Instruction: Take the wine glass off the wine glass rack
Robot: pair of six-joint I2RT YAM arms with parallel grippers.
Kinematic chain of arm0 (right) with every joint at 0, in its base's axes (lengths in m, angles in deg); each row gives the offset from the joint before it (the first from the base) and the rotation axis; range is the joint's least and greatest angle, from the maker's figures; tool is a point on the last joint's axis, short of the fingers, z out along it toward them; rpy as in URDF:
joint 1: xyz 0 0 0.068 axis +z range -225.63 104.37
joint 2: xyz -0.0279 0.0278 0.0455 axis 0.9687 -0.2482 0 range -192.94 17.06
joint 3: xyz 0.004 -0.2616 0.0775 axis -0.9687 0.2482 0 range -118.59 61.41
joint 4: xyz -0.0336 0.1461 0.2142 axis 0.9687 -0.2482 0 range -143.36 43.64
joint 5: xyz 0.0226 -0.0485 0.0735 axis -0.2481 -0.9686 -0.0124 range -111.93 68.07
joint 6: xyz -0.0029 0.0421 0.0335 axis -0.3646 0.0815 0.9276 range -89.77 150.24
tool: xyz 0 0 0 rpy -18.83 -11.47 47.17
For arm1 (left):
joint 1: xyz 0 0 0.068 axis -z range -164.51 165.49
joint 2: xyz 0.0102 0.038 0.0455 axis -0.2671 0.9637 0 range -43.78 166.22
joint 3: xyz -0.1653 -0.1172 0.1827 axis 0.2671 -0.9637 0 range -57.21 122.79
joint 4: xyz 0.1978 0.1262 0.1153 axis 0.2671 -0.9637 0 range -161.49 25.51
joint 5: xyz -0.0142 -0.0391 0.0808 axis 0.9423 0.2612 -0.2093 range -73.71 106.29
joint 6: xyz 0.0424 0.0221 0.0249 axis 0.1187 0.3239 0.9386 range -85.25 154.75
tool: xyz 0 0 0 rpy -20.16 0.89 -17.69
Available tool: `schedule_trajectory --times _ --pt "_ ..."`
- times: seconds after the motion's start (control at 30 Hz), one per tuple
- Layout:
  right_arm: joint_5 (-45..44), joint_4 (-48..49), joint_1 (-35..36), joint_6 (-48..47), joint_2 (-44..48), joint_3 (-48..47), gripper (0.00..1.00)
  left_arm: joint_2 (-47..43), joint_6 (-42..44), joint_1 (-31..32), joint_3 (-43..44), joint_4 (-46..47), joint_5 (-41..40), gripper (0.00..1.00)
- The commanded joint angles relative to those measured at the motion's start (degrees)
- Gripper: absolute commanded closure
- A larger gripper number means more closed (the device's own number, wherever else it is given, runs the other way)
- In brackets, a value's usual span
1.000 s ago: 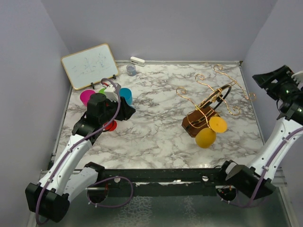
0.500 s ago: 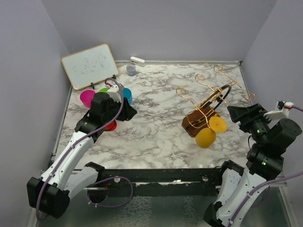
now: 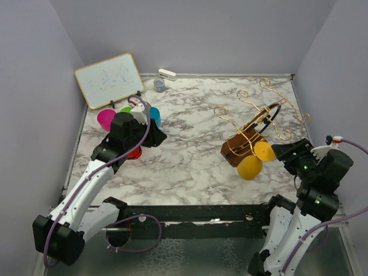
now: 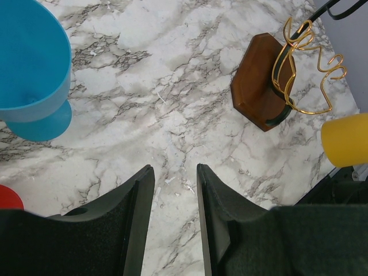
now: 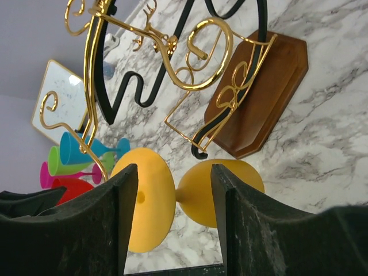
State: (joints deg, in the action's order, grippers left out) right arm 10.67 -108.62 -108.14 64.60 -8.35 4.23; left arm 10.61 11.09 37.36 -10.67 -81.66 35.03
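Seen from above, a marble-patterned table point(image 3: 190, 167) carries two robot arms mounted at its near edge. The wine glass rack point(image 3: 242, 146) stands on the right half of the table: a dark brown wooden block with curling gold wire arms reaching up and toward the far right corner. A yellow wine glass point(image 3: 250, 167) lies sideways at the near side of the block, among the lowest gold wires. Whether it hangs from a wire or rests on the table cannot be told.

The right hand point(image 3: 280, 150) is well above the table, just beside the glass on its right, and points at it. In its wrist view the right hand point(image 5: 174, 169) is about half open and holds nothing. The yellow wine glass point(image 5: 221, 192) shows between the two dark fingers point(image 5: 109, 230), with its stem near the middle of the gap, and the rack's wooden block point(image 5: 261, 103) sits beyond it. Contact between fingers and glass cannot be made out.

The left hand point(image 3: 155, 137) hovers over the left half of the table, well apart from the rack, beside a cluster of pink, green, blue and red glasses point(image 3: 106, 118). Its wrist view shows the left hand point(image 4: 174, 172) with only a narrow gap between its fingers, empty, above bare marble, with a blue glass point(image 4: 31, 63) at the upper left. A small whiteboard point(image 3: 109, 79) leans at the far left corner.
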Motion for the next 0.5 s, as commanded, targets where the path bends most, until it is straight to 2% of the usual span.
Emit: schedule_trajectory --times 0.0,0.17,0.47 --pt "4.0 -1.6 0.4 0.4 1.3 2.1 0.47 -0.5 -0.3 0.3 0.2 1.7 1.4 0.62" --pt "7.1 -0.6 0.4 0.8 1.7 1.6 0.49 -0.4 -0.4 0.3 0.0 1.8 1.5 0.62" --pt "10.1 -1.0 0.3 1.1 1.6 1.7 0.64 -0.2 -0.5 0.3 -0.2 2.1 1.7 0.62"
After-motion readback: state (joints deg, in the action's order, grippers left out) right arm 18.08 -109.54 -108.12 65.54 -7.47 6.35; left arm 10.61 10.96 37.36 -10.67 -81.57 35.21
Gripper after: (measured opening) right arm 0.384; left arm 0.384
